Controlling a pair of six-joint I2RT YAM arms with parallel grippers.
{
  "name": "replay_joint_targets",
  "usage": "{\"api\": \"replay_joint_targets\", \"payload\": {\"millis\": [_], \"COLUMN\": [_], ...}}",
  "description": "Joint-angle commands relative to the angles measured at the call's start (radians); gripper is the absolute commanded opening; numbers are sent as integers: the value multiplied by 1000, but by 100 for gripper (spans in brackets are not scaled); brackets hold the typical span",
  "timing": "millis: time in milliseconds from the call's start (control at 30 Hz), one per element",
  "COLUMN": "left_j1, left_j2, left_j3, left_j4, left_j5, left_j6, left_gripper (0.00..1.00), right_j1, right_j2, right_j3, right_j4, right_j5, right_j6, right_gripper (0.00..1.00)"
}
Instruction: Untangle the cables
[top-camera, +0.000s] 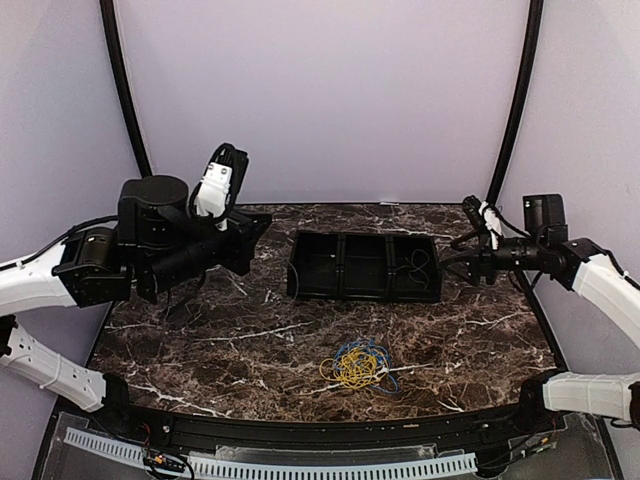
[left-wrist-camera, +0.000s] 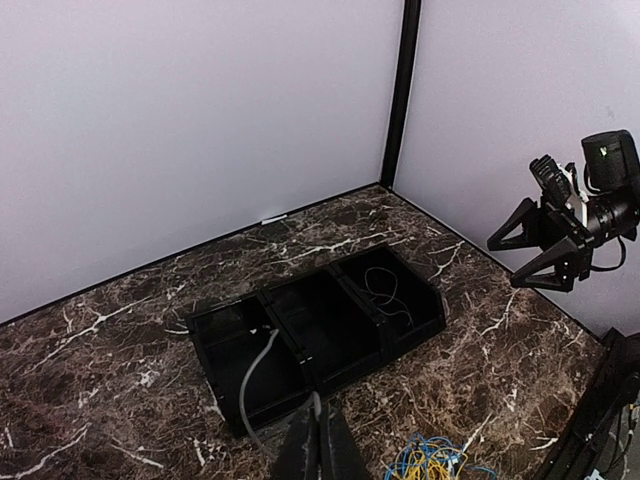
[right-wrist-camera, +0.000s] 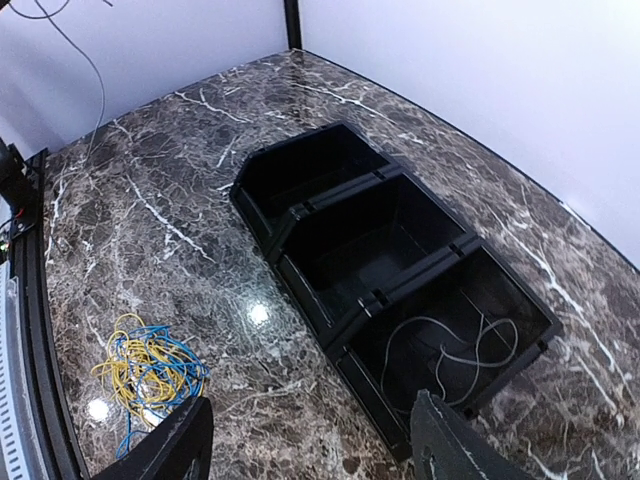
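Note:
A tangle of yellow and blue cables (top-camera: 358, 365) lies on the marble table near the front; it also shows in the left wrist view (left-wrist-camera: 435, 462) and the right wrist view (right-wrist-camera: 148, 368). My left gripper (left-wrist-camera: 320, 445) is raised left of the tray (top-camera: 258, 230) and shut on a thin grey cable (left-wrist-camera: 247, 375). This cable dangles in front of the tray's left compartment. A second grey cable (right-wrist-camera: 450, 345) lies loose in the tray's right compartment (top-camera: 415, 262). My right gripper (right-wrist-camera: 310, 450) is open and empty, raised right of the tray (top-camera: 468, 252).
A black tray (top-camera: 340, 292) with three compartments stands at the middle back of the table; its left and middle compartments look empty in the right wrist view. White walls and black corner posts (top-camera: 515, 110) enclose the table. A black rail (top-camera: 300, 435) runs along the front edge.

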Motion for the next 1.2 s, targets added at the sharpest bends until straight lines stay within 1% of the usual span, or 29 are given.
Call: {"api": "replay_joint_targets", "payload": {"millis": [0, 67, 133, 200, 300, 333, 467, 600, 700, 800, 933, 1167], "left_j1": [31, 38, 46, 52, 64, 67, 89, 123, 162, 185, 209, 218], "left_j2": [96, 162, 232, 302, 421, 471, 596, 693, 743, 787, 827, 910], "left_j3": [146, 261, 356, 443, 565, 629, 796, 916, 964, 982, 986, 988], "left_j4": [-40, -73, -99, -104, -110, -114, -116, -99, -75, -45, 1, 82], "left_j5": [135, 157, 191, 230, 295, 310, 361, 418, 496, 536, 546, 550], "left_j6": [-14, -14, -24, -31, -41, -44, -42, -57, -85, -110, -129, -178], "left_gripper": [0, 0, 0, 0, 0, 0, 0, 0, 0, 0, 0, 0], "right_j1": [-108, -159, -205, -265, -309, -320, -344, -344, -344, -344, -345, -344], "right_j2": [-70, -104, -122, -133, -139, -139, -136, -134, -139, -144, -145, -137], "right_j3": [-72, -92, -97, -104, -128, -130, -135, -139, -141, -144, -146, -147], "right_j4": [78, 136, 188, 200, 202, 197, 200, 199, 199, 199, 199, 200], "right_j5": [-88, -86, -48, 6, 65, 70, 51, 40, 46, 54, 53, 53], "right_j6": [119, 169, 222, 231, 221, 219, 216, 197, 184, 177, 170, 162], "right_gripper": [69, 69, 71, 72, 72, 72, 72, 72, 72, 72, 72, 72]}}
